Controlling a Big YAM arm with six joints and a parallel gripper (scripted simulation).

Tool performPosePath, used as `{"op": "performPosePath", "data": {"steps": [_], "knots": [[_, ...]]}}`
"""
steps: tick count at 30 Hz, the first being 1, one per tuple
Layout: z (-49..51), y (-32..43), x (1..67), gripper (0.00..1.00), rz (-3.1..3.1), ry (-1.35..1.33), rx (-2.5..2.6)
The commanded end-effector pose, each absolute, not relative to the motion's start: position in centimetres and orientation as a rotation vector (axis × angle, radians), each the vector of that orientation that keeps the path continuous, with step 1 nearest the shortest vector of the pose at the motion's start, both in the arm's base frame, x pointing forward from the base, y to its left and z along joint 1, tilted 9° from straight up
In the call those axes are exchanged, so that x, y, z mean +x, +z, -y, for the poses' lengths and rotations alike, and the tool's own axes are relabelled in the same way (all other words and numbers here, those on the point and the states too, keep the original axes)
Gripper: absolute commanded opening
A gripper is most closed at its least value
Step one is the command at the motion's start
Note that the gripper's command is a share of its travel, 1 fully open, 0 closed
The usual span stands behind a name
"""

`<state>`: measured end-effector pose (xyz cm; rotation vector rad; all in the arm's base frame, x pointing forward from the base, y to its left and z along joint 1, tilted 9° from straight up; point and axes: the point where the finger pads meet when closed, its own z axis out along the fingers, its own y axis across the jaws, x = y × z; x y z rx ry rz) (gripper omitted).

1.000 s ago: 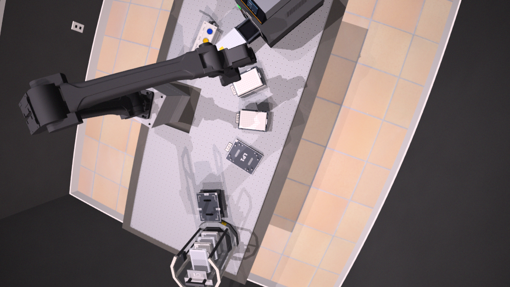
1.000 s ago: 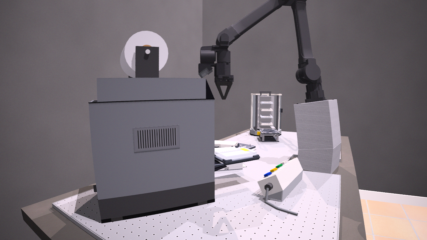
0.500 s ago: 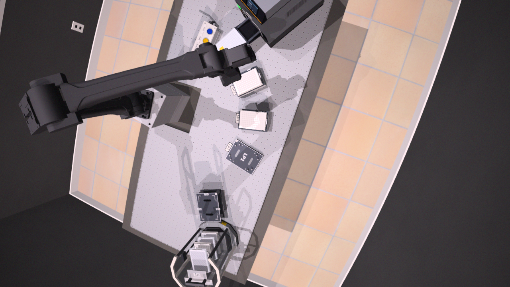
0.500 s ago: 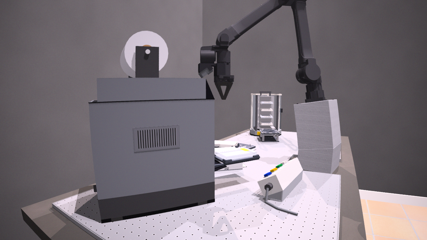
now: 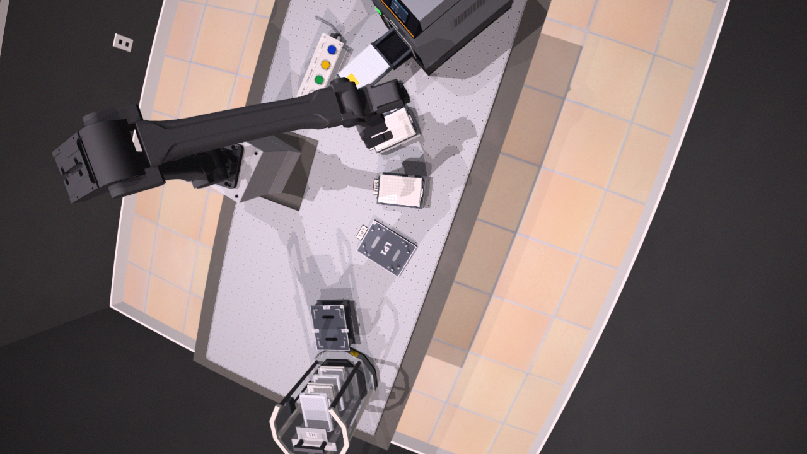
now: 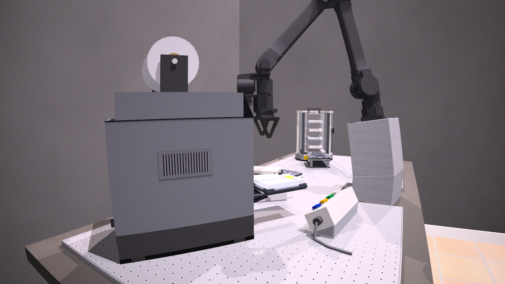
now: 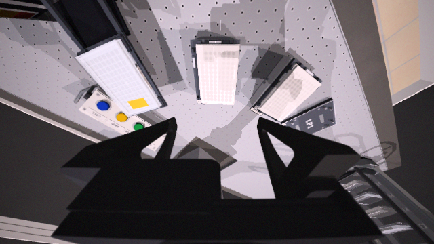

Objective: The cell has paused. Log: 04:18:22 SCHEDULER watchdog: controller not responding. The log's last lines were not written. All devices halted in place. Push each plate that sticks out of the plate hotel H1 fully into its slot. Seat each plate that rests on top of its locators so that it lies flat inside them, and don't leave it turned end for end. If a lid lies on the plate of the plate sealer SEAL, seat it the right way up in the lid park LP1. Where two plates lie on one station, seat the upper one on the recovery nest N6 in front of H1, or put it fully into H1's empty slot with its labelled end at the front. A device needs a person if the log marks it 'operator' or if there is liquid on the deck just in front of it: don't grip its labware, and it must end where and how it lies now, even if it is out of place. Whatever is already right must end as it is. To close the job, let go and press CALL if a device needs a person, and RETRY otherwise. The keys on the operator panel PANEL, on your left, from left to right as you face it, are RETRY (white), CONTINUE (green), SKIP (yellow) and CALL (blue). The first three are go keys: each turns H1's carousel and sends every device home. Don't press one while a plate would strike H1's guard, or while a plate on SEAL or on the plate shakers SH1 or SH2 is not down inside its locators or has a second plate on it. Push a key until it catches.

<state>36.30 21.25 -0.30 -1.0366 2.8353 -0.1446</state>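
My gripper (image 5: 384, 121) is open and empty, high above the deck near the sealer SEAL (image 5: 446, 22); it also shows in the exterior view (image 6: 267, 127) and in the wrist view (image 7: 217, 123). A white plate with a yellow label (image 5: 366, 64) lies on SEAL's tray (image 7: 119, 78). A white plate (image 7: 217, 72) lies on the shaker below me, partly hidden by my gripper in the top view (image 5: 399, 130). Another white plate (image 5: 400, 189) lies on the second shaker (image 7: 288, 91). The lid park LP1 (image 5: 387, 247) and nest N6 (image 5: 333, 324) hold nothing. H1 (image 5: 321, 400) holds several plates.
The operator panel (image 5: 320, 63) lies left of SEAL; its blue (image 7: 103, 106), yellow (image 7: 121, 117) and green (image 7: 138, 127) keys show, the white key is hidden behind my finger. The arm's grey pedestal (image 6: 376, 160) stands at the deck's left edge.
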Motion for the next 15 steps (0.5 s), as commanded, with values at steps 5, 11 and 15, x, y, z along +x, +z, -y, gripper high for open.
{"op": "performPosePath", "data": {"steps": [5,11,15], "knots": [[-20.9,-3.6,37.3,1.0,-2.823,-0.136,-1.035],[-21.1,-6.2,38.3,1.0,-2.812,-0.132,-1.03],[-21.4,-6.6,38.8,1.0,-2.797,-0.126,-1.029]]}}
